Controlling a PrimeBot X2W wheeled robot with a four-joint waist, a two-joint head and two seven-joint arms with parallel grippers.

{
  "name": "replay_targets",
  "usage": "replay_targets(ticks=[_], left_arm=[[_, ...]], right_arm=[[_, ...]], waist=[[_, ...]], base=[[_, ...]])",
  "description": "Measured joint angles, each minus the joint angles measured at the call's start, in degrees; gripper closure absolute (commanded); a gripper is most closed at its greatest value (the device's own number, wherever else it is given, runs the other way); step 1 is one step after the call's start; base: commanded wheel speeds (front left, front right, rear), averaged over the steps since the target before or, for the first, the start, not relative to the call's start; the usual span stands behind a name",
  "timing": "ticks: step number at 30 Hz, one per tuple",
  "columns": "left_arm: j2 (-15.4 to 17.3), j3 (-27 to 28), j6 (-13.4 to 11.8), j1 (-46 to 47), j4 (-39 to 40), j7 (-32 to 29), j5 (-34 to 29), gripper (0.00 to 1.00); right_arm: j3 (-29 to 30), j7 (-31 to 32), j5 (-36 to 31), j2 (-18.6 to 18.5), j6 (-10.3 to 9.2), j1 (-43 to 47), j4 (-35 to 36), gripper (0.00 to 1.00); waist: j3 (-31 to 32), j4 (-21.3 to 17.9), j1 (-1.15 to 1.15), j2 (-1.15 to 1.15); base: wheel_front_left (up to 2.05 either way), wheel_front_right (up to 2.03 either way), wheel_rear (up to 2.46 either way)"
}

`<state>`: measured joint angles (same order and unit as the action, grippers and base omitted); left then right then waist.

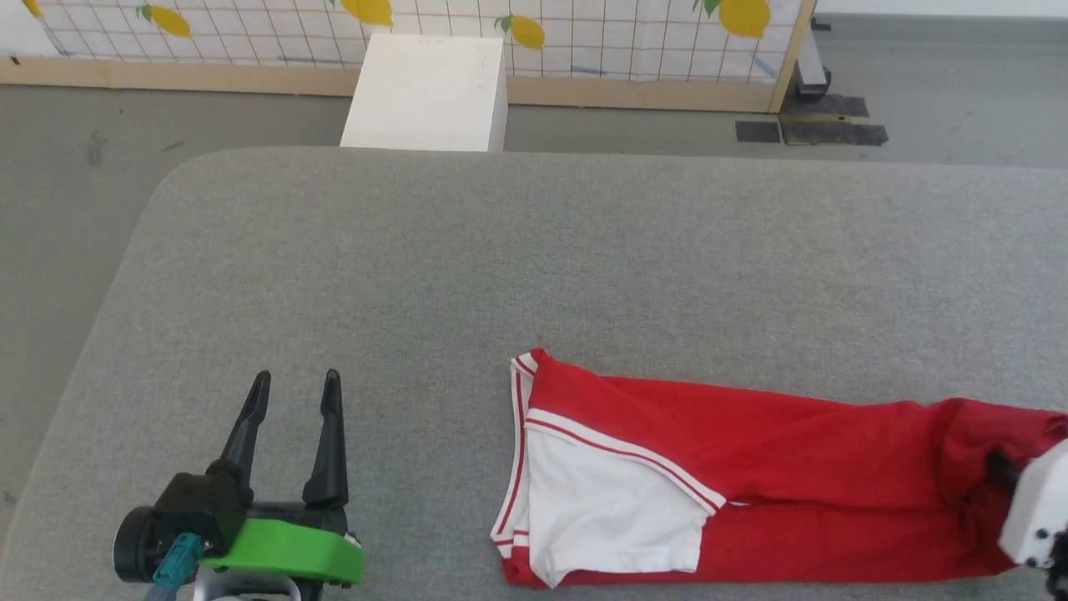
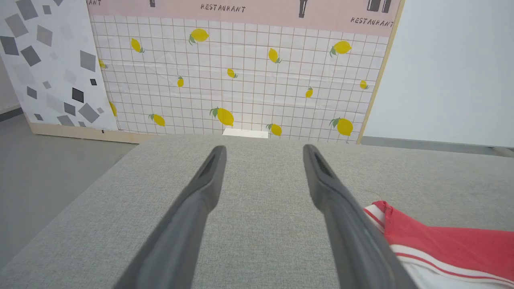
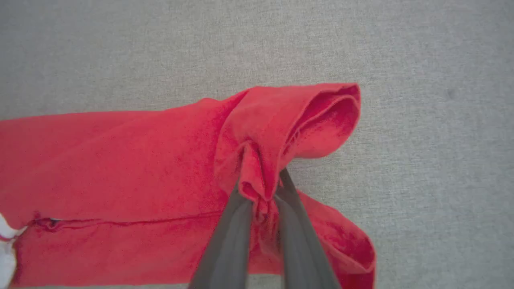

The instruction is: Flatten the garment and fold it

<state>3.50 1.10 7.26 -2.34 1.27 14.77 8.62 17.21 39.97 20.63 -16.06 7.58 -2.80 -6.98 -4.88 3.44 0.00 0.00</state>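
Across the near right of the worktop lies the shirt — a long red band running left to right, folded over itself. A white sleeve with striped trim lies on top at the end nearest the middle. The shirt's near side runs close to the worktop's near edge.

The right end effector is closed almost fully on a bunched fold of red cloth at the shirt's right end. That end is gathered and raised a little, curling into an open loop beside the fingers, while the rest lies flat. The left end effector stands over the near left of the worktop, well apart from the shirt, its two fingers spread wide with nothing between them. It does not touch the surface.

The worktop is covered in grey woven fabric and has a rounded far-left corner. Grey floor surrounds it. Beyond the far edge a white box stands in front of a lemon panel — thin grid, yellow lemons, wooden base strip. A pink band above it reads "RESTAURANT". In the left wrist view a white panel with scattered grey squares stands to its left and a plain pale wall to its right. Dark mats lie on the floor by the lemon panel's right post.
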Motion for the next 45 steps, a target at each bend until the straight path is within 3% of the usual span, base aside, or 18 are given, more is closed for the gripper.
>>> replay_targets(ticks=[9, 17, 23, 34, 35, 36, 45], left_arm=[[0.00, -0.77, 0.01, -0.14, -0.14, 0.00, 0.46, 0.00], [-0.02, -1.35, 0.01, -0.23, -0.26, 0.01, 0.63, 0.00], [-0.09, -2.16, 0.01, -0.16, -0.49, 0.00, 1.00, 0.00], [-0.20, -3.04, 0.01, 0.57, -1.13, 0.00, 1.52, 0.00], [-0.20, -3.08, 0.01, 0.70, -1.22, 0.00, 1.56, 0.00], [-0.21, -3.14, 0.01, 0.81, -1.34, 0.00, 1.56, 0.00], [-0.26, -2.60, 0.01, 1.04, -1.91, 0.00, 1.57, 0.00]], right_arm=[[-10.74, 7.91, 5.02, 2.26, 0.00, 4.41, 13.06, 1.00], [-19.71, 10.81, 10.02, 7.38, 0.00, 2.92, 18.06, 1.00], [-25.54, 10.87, 11.01, 10.33, 0.00, -2.52, 16.28, 1.00], [-30.36, 6.70, 8.94, 12.00, 0.00, -8.95, 4.10, 1.00], [-30.74, 5.86, 8.65, 12.10, -0.01, -9.39, 3.03, 0.82], [-31.45, 5.27, 8.50, 12.09, -0.01, -9.86, 2.03, 0.00], [-37.80, 0.00, 13.84, 12.38, -0.01, -12.45, -1.38, 0.00]], waist=[[1.45, 1.11, 0.00, 0.00], [1.16, 3.46, 0.00, 0.00], [0.18, 5.71, 0.00, 0.00], [-2.35, 10.14, 0.00, 0.00], [-2.58, 10.53, 0.00, 0.00], [-2.83, 10.91, 0.00, 0.00], [-3.51, 11.98, 0.00, 0.00]], base=[[0.00, 0.00, 0.00], [0.00, 0.00, 0.00], [0.00, 0.00, 0.00], [0.00, 0.00, 0.00], [0.00, 0.00, 0.00], [0.00, 0.00, 0.00], [0.00, 0.00, 0.00]])
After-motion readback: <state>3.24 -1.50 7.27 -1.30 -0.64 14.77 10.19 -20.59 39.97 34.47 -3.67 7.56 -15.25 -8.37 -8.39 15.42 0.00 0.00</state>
